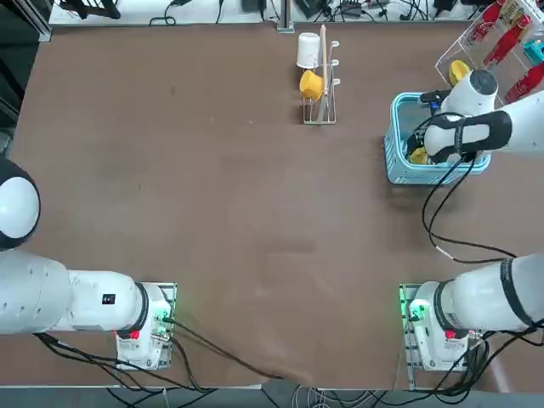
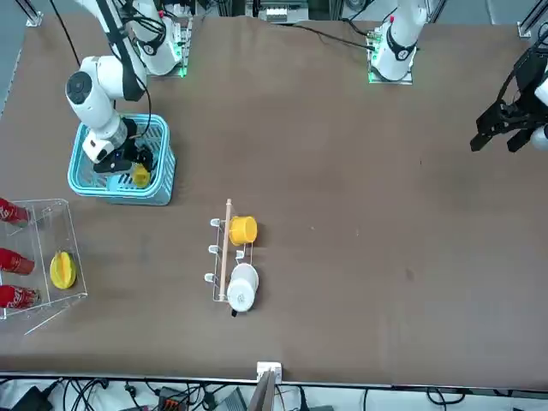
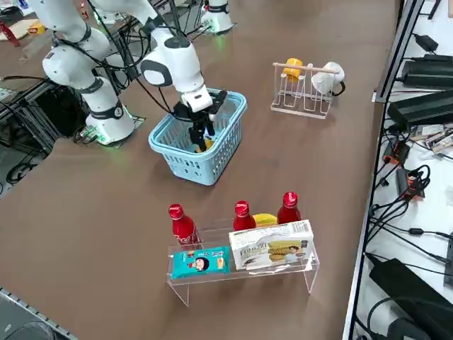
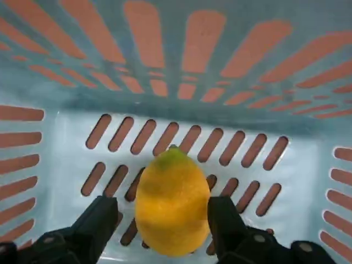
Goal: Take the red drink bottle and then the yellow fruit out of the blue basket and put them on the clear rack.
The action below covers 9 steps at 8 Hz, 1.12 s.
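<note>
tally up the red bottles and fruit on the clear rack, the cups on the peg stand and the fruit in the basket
red bottles: 3
oval yellow fruit: 1
yellow cup: 1
white cup: 1
yellow fruit in basket, between right end effector's open fingers: 1
total: 7

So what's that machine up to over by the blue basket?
The robot's right arm has reached down into the blue basket, and its right gripper stands open around the yellow fruit, one finger on each side, apparently about to grip it. The fruit rests on the basket's floor. Red bottles are already on the clear rack, so the fruit seems to be what remains to be moved there.
</note>
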Motion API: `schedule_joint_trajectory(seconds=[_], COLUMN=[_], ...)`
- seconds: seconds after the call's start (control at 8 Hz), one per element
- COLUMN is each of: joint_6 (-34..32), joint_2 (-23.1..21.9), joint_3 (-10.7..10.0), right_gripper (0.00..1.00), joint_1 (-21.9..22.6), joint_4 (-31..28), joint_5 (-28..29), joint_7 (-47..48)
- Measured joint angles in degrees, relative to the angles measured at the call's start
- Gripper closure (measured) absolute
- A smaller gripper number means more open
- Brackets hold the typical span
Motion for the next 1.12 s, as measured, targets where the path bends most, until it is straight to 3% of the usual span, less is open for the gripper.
schedule_joint_trajectory(seconds=[0.75,1.0,1.12], joint_6=[4.84,4.88,4.89], joint_2=[4.22,4.30,4.29], joint_3=[-0.15,-0.16,-0.16], right_gripper=[0.00,0.03,0.12], joint_1=[-0.01,-0.01,-0.01], joint_4=[-0.02,-0.02,-0.01], joint_5=[-0.11,-0.12,-0.11], joint_7=[-0.08,-0.08,-0.08])
